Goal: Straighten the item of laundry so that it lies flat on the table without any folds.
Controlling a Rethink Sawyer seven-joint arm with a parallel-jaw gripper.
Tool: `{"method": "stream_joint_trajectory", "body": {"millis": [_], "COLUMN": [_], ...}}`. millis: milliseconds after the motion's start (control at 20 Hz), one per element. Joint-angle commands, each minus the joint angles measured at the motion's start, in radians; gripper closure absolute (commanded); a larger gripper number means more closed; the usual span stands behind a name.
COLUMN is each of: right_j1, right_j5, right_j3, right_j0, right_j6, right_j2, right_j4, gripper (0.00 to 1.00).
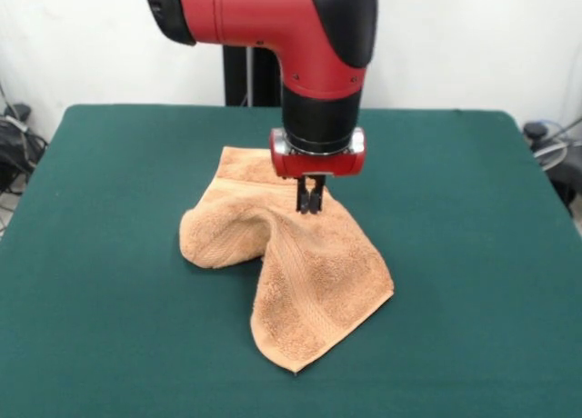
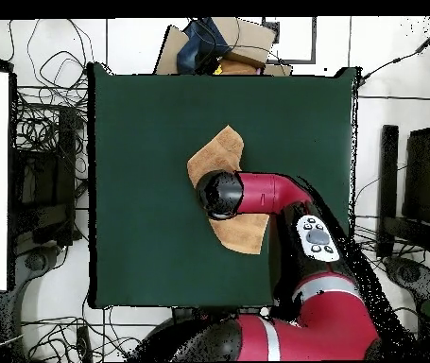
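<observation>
Towel (image 1: pixel 291 263) corner points toward the camera, gripper (image 1: pixel 310 203) closed above the cloth further back.

Lying near the middle of the green table (image 1: pixel 473 282), the orange-tan towel is not flat: a raised fold runs from its left lobe up toward the gripper, whose two black fingers are pressed together above the cloth directly under the red wrist. From overhead the arm (image 2: pixel 275 194) covers the towel's centre. Behind the table stands a white wall; cables lie on the floor around it.
</observation>
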Motion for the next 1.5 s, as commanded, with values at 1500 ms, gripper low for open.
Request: {"method": "stream_joint_trajectory", "body": {"millis": [1500], "right_j1": [0.035], "right_j5": [-0.111], "right_j3": [0.028], "right_j0": [0.036], "right_j6": [0.152], "right_j2": [-0.017], "right_j4": [0.000], "gripper": [1.00]}}
